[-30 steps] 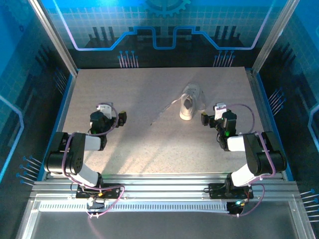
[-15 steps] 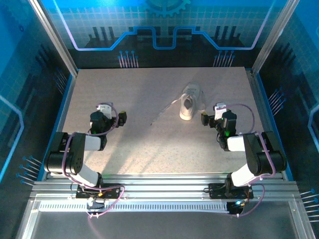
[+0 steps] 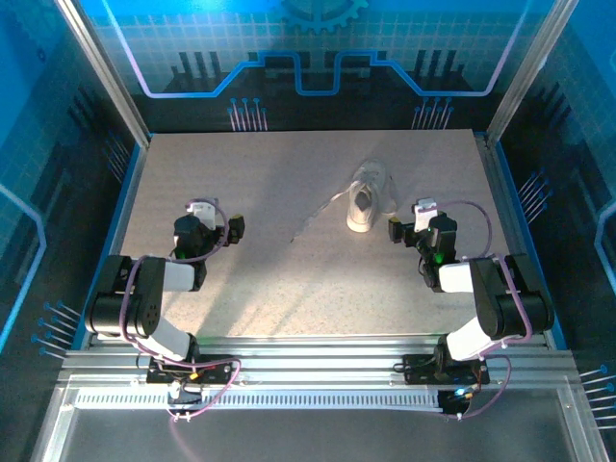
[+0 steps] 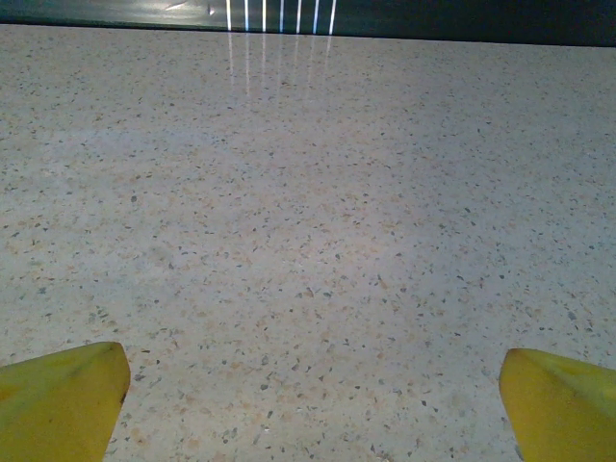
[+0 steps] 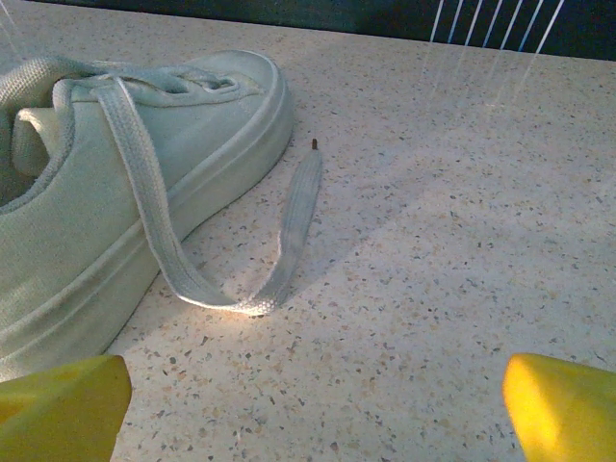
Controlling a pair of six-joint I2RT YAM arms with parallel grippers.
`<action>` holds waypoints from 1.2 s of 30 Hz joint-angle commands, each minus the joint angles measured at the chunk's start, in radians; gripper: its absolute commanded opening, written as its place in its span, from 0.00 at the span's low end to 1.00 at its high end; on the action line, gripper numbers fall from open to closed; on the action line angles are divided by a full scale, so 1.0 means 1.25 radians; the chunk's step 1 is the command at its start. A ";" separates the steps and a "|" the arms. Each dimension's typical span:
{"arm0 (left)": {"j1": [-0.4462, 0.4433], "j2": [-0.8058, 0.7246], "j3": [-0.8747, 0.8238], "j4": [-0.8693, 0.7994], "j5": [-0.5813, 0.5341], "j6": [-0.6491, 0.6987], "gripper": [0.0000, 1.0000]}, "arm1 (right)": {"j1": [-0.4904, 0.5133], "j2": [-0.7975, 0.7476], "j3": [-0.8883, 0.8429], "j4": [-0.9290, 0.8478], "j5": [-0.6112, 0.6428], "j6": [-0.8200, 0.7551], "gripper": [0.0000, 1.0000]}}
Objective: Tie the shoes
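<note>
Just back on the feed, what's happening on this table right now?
Nothing is being handled yet. The small white low-top sneaker sits untied on the speckled table, closer to the right arm. One flat white lace droops over its side onto the tabletop just ahead of the right gripper. A second lace trails out towards the left. Both grippers are open and empty, and the left gripper faces bare tabletop.

shoe (image 3: 367,197): white, on the table (image 3: 269,289), right of centre, in the far half
lace (image 3: 318,215): loose, trailing left from the shoe
left gripper (image 3: 233,228): over the table's left half, well apart from the shoe
right gripper (image 3: 395,229): near the shoe's near right side
</note>
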 commanded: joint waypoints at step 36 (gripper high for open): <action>-0.294 0.453 0.877 -0.608 0.260 -0.226 0.66 | 0.066 0.435 0.982 -1.059 -0.231 0.334 0.80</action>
